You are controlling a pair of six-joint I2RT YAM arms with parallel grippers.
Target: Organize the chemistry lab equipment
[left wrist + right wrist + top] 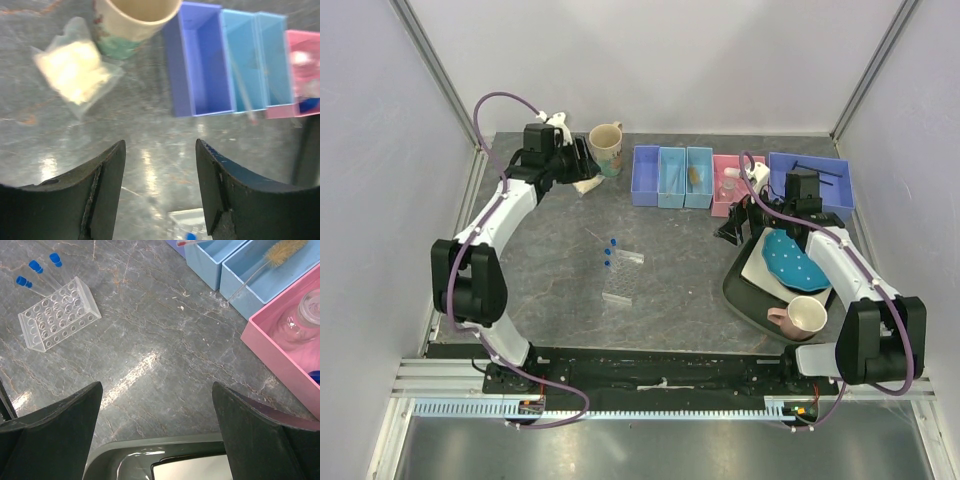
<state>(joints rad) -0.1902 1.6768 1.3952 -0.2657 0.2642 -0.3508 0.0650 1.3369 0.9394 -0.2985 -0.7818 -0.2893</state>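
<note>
A bag of pale powder (588,183) lies at the back left beside the cream mug; it also shows in the left wrist view (75,70). My left gripper (580,162) hovers just by it, open and empty (160,145). A clear tube rack (620,284) and three blue-capped tubes (610,250) lie mid-table, and the rack (59,313) and tubes (35,270) also show in the right wrist view. An open glass bottle sits in the pink bin (726,190). My right gripper (732,230) is open and empty (156,387) over the dark tray's far edge. Thin black wire (820,172) lies in the large blue bin.
A cream mug (607,147) stands at the back. A row of bins runs along the back: purple (646,176), two light blue (672,176), pink, and large blue (810,185). A dark tray (745,295) at the right holds a white plate, blue dotted plate (795,258) and pink mug (798,318).
</note>
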